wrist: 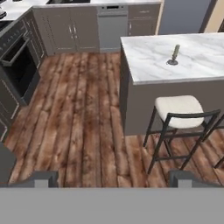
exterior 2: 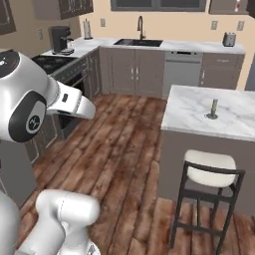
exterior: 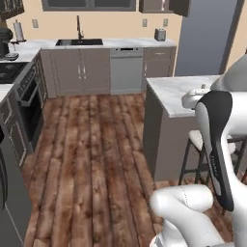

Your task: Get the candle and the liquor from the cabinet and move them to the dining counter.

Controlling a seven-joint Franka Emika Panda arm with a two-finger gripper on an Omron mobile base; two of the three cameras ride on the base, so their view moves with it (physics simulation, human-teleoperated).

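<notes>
candle (wrist: 174, 54) upright on dining surface (wrist: 148, 57), well in from edge | hand (wrist: 113, 179) open, empty, I think | liquor trip pending | risk: knocking candle when placing bottle beside it

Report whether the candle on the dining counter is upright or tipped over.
Upright. The candle stands vertical in its holder, the round dish base flat on the dining counter; the right base view shows it standing too.

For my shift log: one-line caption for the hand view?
Candle stands upright on the dining counter, a cushioned stool before it; open gripper holds nothing.
</notes>
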